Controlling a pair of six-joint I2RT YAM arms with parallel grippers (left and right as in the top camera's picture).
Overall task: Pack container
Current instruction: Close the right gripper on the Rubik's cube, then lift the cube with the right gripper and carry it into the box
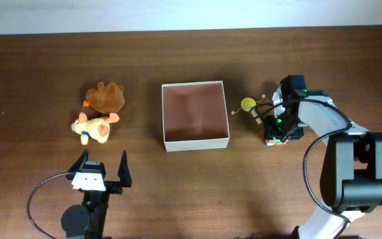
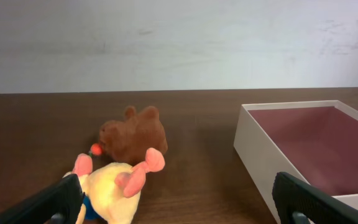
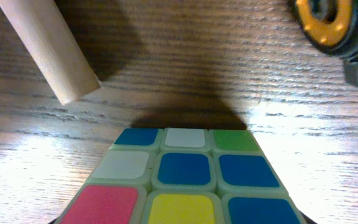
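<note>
Dark brown wooden bench (image 1: 178, 60), seen from above. A square, shallow, white-walled container with a pinkish-brown inside (image 1: 197, 143) sits open at the middle. Well to its left lies a fuzzy brown plush toy (image 1: 107, 97), with a cream plush toy with pink limbs (image 1: 93, 127) just beside it. The left hand (image 1: 103, 159) is near the front edge, its fingers spread wide apart, facing the toys. Right of the container is a small yellow round piece with thin yellowish wires (image 1: 247, 104). The right hand (image 1: 277, 129) is low over a multicoloured puzzle cube (image 3: 182, 180); I cannot tell whether it grips the cube. A pale wooden dowel (image 3: 48, 46) lies near the cube.
</note>
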